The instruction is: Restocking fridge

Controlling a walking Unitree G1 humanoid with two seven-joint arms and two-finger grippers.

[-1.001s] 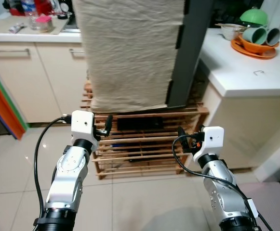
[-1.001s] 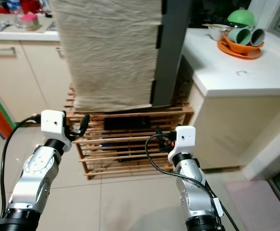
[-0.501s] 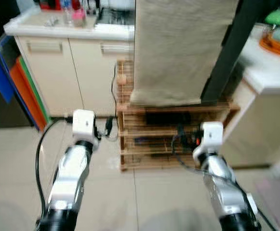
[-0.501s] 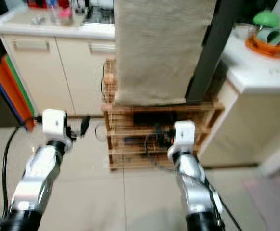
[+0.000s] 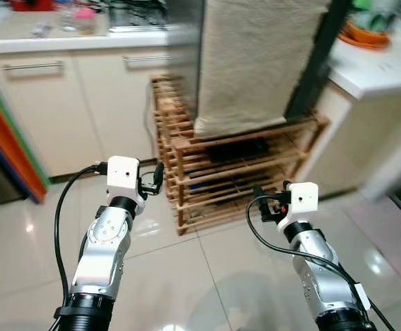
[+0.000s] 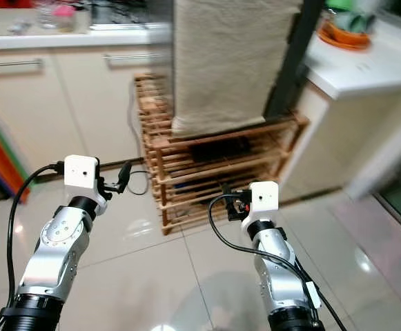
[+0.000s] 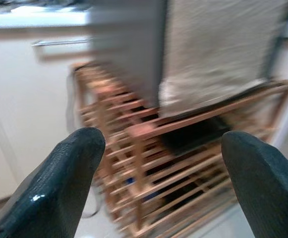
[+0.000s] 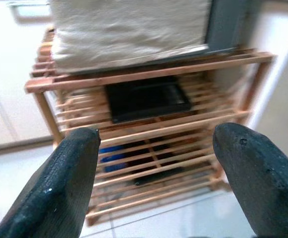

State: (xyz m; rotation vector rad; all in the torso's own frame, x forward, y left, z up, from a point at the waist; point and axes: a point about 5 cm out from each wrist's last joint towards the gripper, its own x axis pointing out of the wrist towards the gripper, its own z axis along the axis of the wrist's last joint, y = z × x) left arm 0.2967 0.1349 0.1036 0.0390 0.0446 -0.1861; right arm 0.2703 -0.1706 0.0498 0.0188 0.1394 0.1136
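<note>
So the fridge (image 5: 255, 62) is sitting up on a slatted wooden rack (image 5: 241, 172), draped with a wrinkly beige cloth (image 6: 231, 62) down its front, with its dark grey side showing along the cloth's right edge, and its top is getting cut off by the frame. It's sitting ahead of both arms and higher than them, well apart from either end effector, and nothing's touching it. The left end effector (image 5: 156, 177) is hanging out in front of the rack's left corner with its fingers (image 7: 59, 183) spread wide and nothing between them, and the right end effector (image 5: 261, 204) is hovering lower, facing the rack's lower slats, fingers (image 8: 67, 183) also spread and empty. There's a good stretch of glossy tiled floor (image 5: 186, 276) lying open in front of the rack and around both arms. A cream cabinet run (image 5: 62, 103) is closing off the left side, and a white counter (image 5: 379, 65) with an orange tray (image 5: 366, 38) of cups is boxing in the right. Something flat and black (image 8: 146, 99) is lying on the rack's upper shelf under the fridge, and I can't make out what it is. The left wrist view is smearing badly.
</note>
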